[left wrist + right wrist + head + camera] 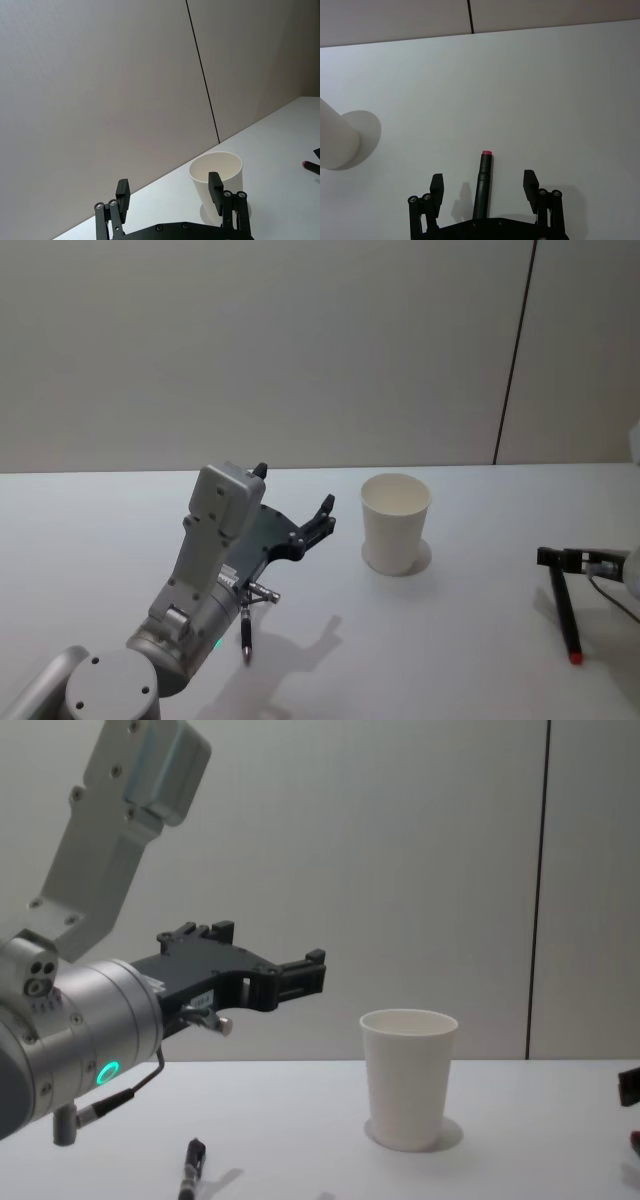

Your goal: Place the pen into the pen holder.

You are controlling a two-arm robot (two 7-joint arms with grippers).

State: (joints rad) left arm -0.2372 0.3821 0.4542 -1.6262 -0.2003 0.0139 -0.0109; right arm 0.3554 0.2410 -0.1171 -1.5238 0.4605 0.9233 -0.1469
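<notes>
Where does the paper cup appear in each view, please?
Head view: cup right of centre.
Left wrist view: cup just beyond the left gripper.
Right wrist view: cup cut off at the edge.
Chest view: cup right of centre.
Shared landmark: dark wall seam.

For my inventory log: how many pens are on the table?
2. One pen lies beside the left arm; a red-tipped pen lies between the right end effector's open fingers.
</notes>
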